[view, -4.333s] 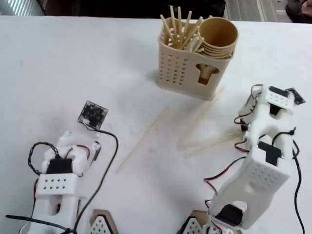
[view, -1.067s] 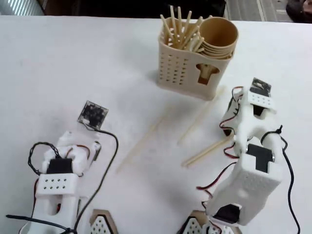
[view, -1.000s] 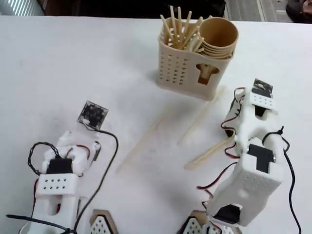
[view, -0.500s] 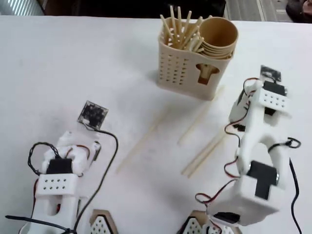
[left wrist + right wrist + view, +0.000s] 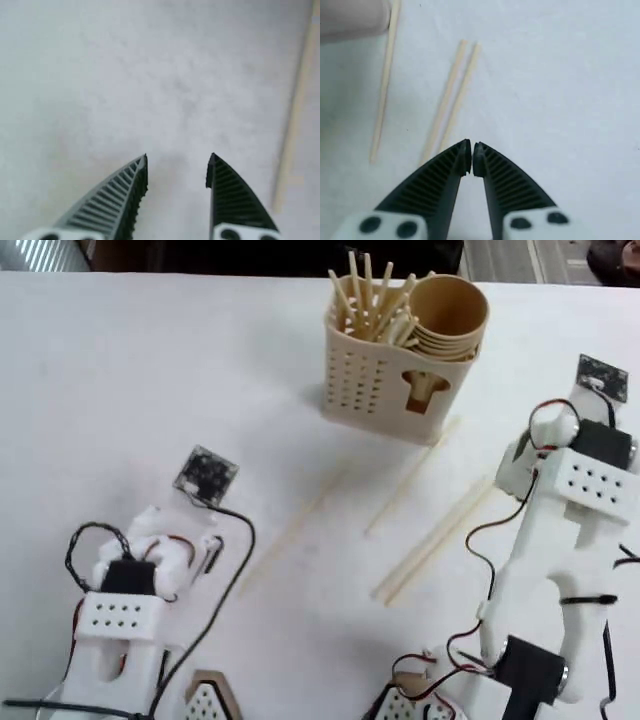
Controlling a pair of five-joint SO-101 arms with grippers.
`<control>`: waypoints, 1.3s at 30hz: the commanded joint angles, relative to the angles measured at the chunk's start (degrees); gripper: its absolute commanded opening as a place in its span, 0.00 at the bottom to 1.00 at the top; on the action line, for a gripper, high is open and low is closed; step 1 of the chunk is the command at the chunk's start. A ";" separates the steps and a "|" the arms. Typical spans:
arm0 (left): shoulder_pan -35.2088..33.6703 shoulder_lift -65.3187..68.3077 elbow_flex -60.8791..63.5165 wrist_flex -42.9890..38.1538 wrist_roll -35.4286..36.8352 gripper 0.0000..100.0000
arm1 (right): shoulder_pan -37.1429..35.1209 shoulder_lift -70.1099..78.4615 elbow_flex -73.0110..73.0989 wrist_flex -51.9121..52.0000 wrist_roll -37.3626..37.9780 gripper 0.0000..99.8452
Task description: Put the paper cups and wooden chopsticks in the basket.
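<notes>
The cream basket [image 5: 385,380] stands at the table's far middle, holding stacked paper cups [image 5: 448,310] and several chopsticks [image 5: 365,290]. A pair of wooden chopsticks [image 5: 435,543] lies side by side on the table, left of my right arm [image 5: 575,480]. In the right wrist view that pair [image 5: 454,92] lies just beyond my right gripper [image 5: 471,148], which is shut with nothing in it. Two single chopsticks [image 5: 410,480] [image 5: 293,530] lie further left. My left gripper [image 5: 177,157] is open over bare table, with a chopstick [image 5: 295,110] beside it.
A small black circuit board [image 5: 205,475] with a black cable lies by the left arm [image 5: 125,585]. The basket's corner [image 5: 350,20] and a single chopstick [image 5: 384,85] show in the right wrist view. Bare white table [image 5: 150,360] stretches across the far left.
The right arm has pulled back and to the right, away from the two chopsticks, which now lie side by side as a slanted pair. The left arm and the circuit board shifted slightly right.
</notes>
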 commanded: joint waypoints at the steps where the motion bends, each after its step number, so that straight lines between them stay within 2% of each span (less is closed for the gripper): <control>1: 9.10 -1.01 -11.60 7.12 -0.35 0.21 | 1.71 -4.26 0.62 0.40 2.90 0.02; 6: 17.27 0.31 -15.91 8.26 2.90 0.22 | 1.45 -7.43 4.66 -0.40 2.90 0.02; 9: 20.79 7.16 -19.60 8.09 4.57 0.22 | 1.45 -8.13 8.97 -3.56 2.73 0.02; 12: 22.29 20.00 -26.46 8.09 6.07 0.22 | 1.45 -7.96 13.98 -7.87 2.11 0.02; 17: 23.87 44.09 -39.21 8.18 6.07 0.21 | 1.71 -7.87 21.89 -16.22 -3.69 0.02; 22: 24.04 63.96 -50.99 8.44 6.07 0.21 | 2.59 -7.87 25.67 -21.49 -4.13 0.02; 25: 23.96 73.10 -58.55 11.87 5.80 0.15 | 3.12 -7.78 26.02 -22.11 -4.22 0.02; 28: 24.22 80.66 -67.25 18.55 5.71 0.09 | 3.30 -7.78 26.11 -22.11 -4.22 0.02; 33: 24.22 91.47 -80.00 28.40 5.89 0.04 | 3.30 -7.78 26.11 -21.85 -4.22 0.02; 39: 24.13 94.29 -85.19 32.79 5.54 0.02 | 4.35 -7.78 26.11 -21.93 -4.22 0.02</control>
